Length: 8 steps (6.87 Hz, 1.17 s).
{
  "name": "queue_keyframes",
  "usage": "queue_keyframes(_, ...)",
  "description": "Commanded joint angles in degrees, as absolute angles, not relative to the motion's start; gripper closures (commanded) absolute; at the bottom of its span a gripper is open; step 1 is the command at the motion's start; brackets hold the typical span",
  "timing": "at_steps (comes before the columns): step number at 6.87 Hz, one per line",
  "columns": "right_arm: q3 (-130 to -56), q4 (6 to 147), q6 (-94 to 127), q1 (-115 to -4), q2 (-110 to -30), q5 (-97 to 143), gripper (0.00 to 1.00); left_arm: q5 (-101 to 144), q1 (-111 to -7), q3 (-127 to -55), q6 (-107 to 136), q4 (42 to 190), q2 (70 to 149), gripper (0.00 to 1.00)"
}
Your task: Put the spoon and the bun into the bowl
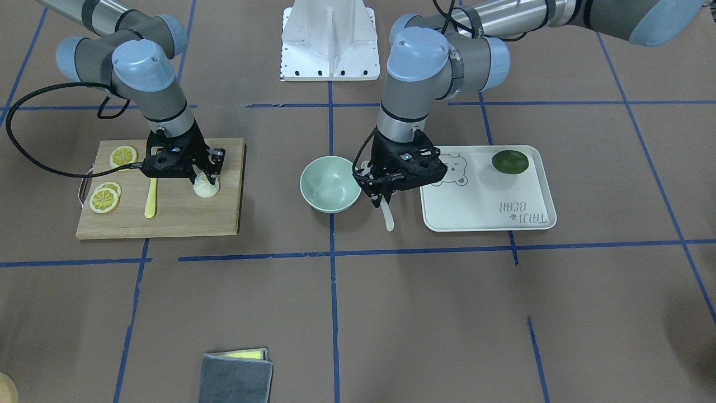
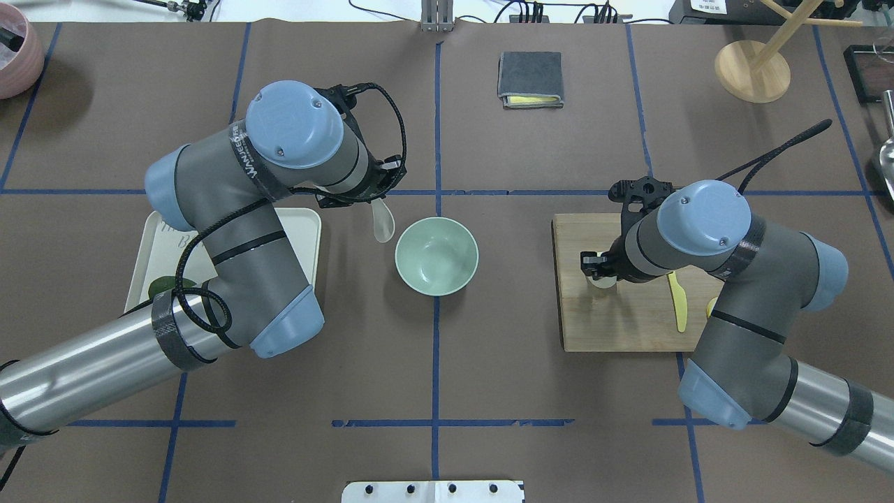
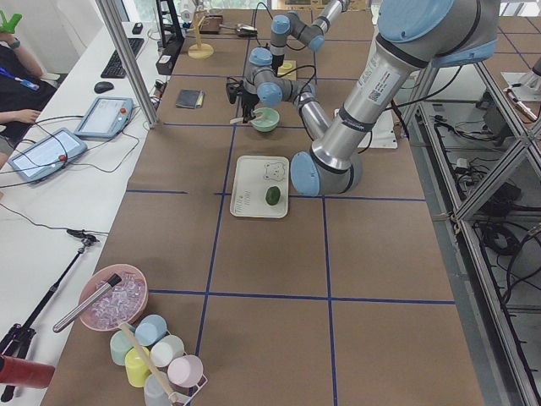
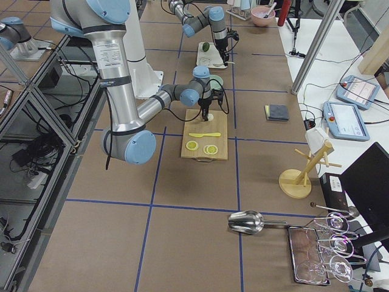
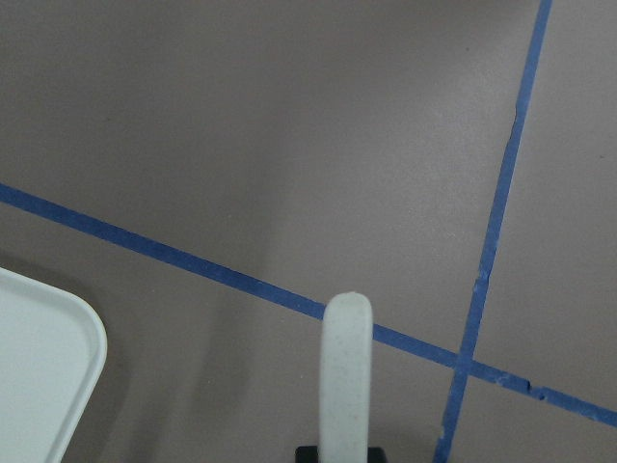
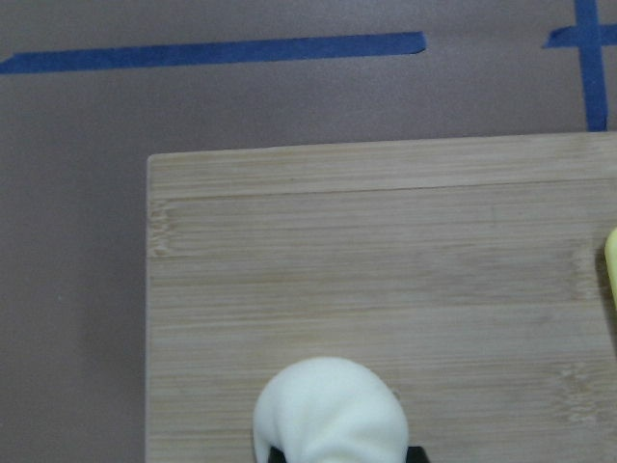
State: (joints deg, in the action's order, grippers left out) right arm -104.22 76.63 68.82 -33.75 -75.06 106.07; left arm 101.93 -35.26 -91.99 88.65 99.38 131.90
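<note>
**Spoon clamped in the left tool, right tool closing around the bun**

Front-facing view: the left tool is closed narrow on the spoon, which sticks out past its fingertips over bare desk. The mint-green bowl stands just beside this tool on one side. A white tray lies just beside it on the other, with a dark green fruit at the tray's corner away from the tool. The right tool stands over a wooden board with its fingers closing around the bun directly beneath it. A yellow knife lies near this tool, and lemon slices lie beyond the knife. Spoon and bun are both outside the bowl.

Overhead view: the spoon hangs out of the left tool, close to the bowl's rim but apart from it. The right tool is largely hidden by its own wrist. A folded grey cloth lies well apart from both tools.

Side views: both tools are too small to judge.

Left wrist view: the spoon rises from between the fingers over taped brown desk, with the tray's corner off to one side.

Right wrist view: the bun sits between dark fingertips that are closing on both its flanks, with the board below. I cannot tell whether the bun is lifted.
</note>
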Motion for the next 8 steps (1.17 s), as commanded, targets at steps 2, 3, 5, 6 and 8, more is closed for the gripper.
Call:
queue_keyframes(2,-106.1,77.5,68.7,-35.1,-75.1,107.1,1.00,101.9,-33.9,-87.9,92.5,104.1,134.1,1.00)
queue_keyframes(3,-108.9,82.0,68.5,-35.8,-74.5,107.1,1.00,101.9,-32.8,-87.8,94.2,104.2,134.4,1.00)
queue_keyframes(5,-109.8,85.4,68.1,-37.7,-72.4,109.2,1.00,101.9,-32.1,-84.8,97.3,108.3,136.0,1.00)
queue_keyframes(6,-109.9,85.5,68.0,-38.1,-72.3,109.2,1.00,101.7,-31.8,-84.6,97.1,108.3,135.9,0.89)
queue_keyframes(8,-110.4,85.4,68.0,-38.4,-71.9,109.2,1.00,101.8,-31.8,-85.5,95.5,107.8,135.4,0.00)
